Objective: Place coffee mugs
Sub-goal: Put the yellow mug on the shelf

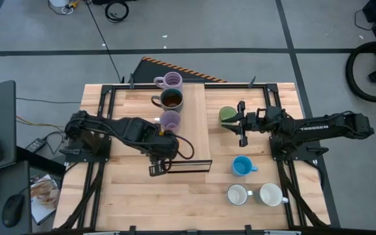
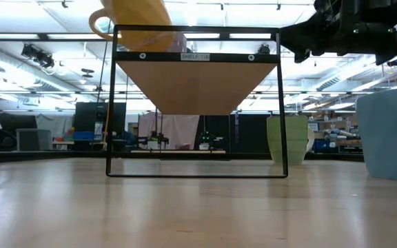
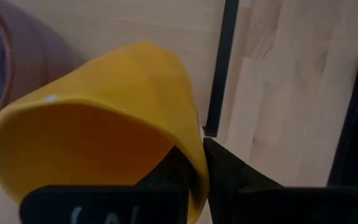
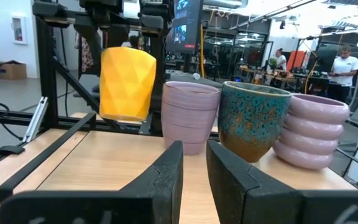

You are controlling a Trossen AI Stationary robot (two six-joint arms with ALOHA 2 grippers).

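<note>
My left gripper [image 1: 164,145] hangs over the near end of a raised wooden shelf [image 2: 195,83] and is shut on the orange mug [image 4: 126,84], which the gripper hides from above. Three mugs stand in a row on the shelf top: lilac [image 1: 168,81], dark brown [image 1: 172,99], lilac [image 1: 170,120]. My right gripper [image 1: 242,123] waits at shelf height beside the green mug [image 1: 226,116], fingers a narrow gap apart, touching nothing. The green mug, the blue mug [image 1: 242,166] and two white mugs [image 1: 237,194] [image 1: 271,194] stand on the table. My left gripper pinches the orange mug's wall at the rim [image 3: 197,171], one finger [image 3: 166,177] inside the mug and one [image 3: 235,177] outside. The fingers come from above, pointing down. The mug hangs slightly tilted, its base [image 4: 124,115] just above the shelf top, its handle [image 2: 98,24] toward the table's left.
The shelf's black frame [image 1: 188,166] stands on the table's left half, its label bar facing the near edge. Bare shelf top lies right of the mug row [image 1: 139,104]. Bare table lies near the front edge [image 1: 175,202]. People stand in the room beyond [image 4: 344,59].
</note>
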